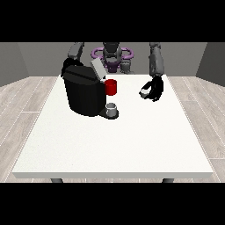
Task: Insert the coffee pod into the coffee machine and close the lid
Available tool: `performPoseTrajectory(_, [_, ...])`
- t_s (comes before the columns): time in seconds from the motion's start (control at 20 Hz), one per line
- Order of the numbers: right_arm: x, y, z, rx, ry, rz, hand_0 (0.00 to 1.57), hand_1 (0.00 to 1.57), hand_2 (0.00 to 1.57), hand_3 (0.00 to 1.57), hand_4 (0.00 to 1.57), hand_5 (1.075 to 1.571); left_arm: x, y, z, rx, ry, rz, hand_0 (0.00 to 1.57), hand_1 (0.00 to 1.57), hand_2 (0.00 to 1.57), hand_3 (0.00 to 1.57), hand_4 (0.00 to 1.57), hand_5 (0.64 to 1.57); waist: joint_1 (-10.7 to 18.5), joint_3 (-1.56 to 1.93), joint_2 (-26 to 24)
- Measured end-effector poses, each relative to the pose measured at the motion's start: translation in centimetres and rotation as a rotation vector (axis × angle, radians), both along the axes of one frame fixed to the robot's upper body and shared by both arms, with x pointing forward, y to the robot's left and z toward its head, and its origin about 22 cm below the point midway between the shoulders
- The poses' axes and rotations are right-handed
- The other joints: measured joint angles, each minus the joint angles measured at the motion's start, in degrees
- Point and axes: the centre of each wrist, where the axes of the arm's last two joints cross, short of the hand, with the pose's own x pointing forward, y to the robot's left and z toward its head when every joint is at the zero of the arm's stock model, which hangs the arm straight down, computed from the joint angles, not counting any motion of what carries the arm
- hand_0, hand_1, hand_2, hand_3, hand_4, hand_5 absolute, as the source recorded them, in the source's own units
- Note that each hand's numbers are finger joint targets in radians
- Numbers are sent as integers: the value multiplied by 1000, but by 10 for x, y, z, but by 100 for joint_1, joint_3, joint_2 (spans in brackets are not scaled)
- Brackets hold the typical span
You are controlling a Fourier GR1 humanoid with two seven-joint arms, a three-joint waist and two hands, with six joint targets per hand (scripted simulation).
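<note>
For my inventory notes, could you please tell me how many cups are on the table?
2: a red cup beside the coffee machine, and a grey cup on its drip tray at the front. Others might hide behind the machine.

The coffee machine (83, 93) is sitting on the table (114, 145) at the view's left, a cup (111, 107) just before it, the hand (154, 89) standing off right.

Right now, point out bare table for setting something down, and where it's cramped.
Bare: the table near the camera, and the strip between the red cup and the hand at the view's right. Crowded: around the coffee machine with its grey cup.
</note>
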Motion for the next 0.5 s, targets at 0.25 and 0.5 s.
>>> performPoseTrajectory(0.25, [0,-2,-3,6,2,-6,0,0,0,0,398,1571,9,6,11,25,-11,-26,1424,1424,1457,1423,564,1571,9,-6,2])
performPoseTrajectory(0.5, [0,-14,-17,17,46,-37,0,0,0,0,442,1571,25,-15,29,-12,-29,-123,1388,1388,1408,1353,583,1571,141,-12,-223])
